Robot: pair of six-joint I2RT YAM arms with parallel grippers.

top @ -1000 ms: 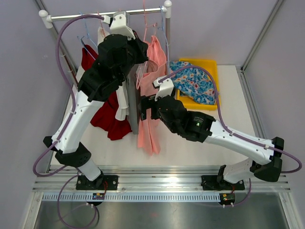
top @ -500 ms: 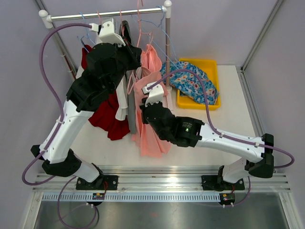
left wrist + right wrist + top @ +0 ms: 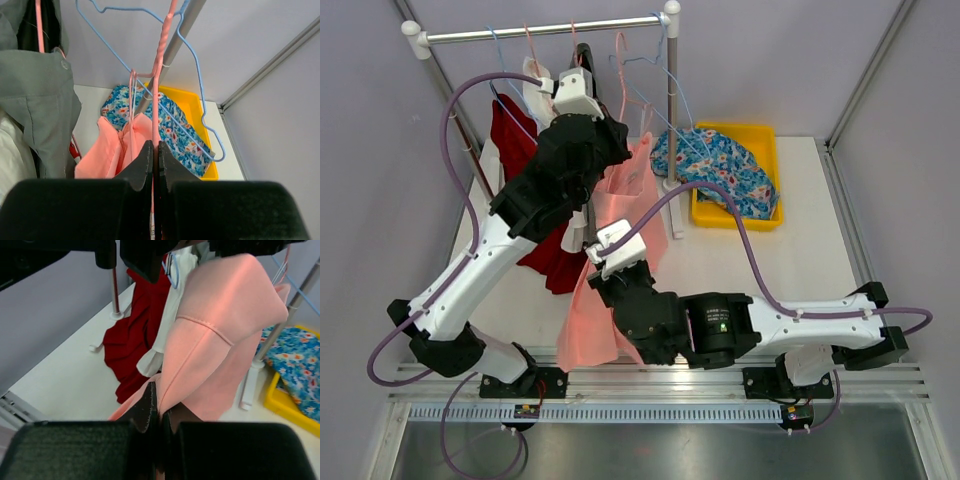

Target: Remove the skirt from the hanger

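L end effector (image 3: 155, 162) pinched tight on pink hanger (image 3: 161, 55), R end effector (image 3: 160, 412) clamped on pink skirt (image 3: 220, 315) fabric.

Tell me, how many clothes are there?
5: a red dress, a white garment and a grey garment hanging on the rail, the pink skirt beside them, a floral garment over the yellow bin. Others may be hidden.

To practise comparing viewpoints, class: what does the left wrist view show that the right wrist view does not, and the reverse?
Only left wrist: the left fingers shut on the wire of the pink hanger. Only right wrist: the right fingers pinching the pink skirt, and the rack's feet on the table. Both: the skirt, the floral cloth and the yellow bin.
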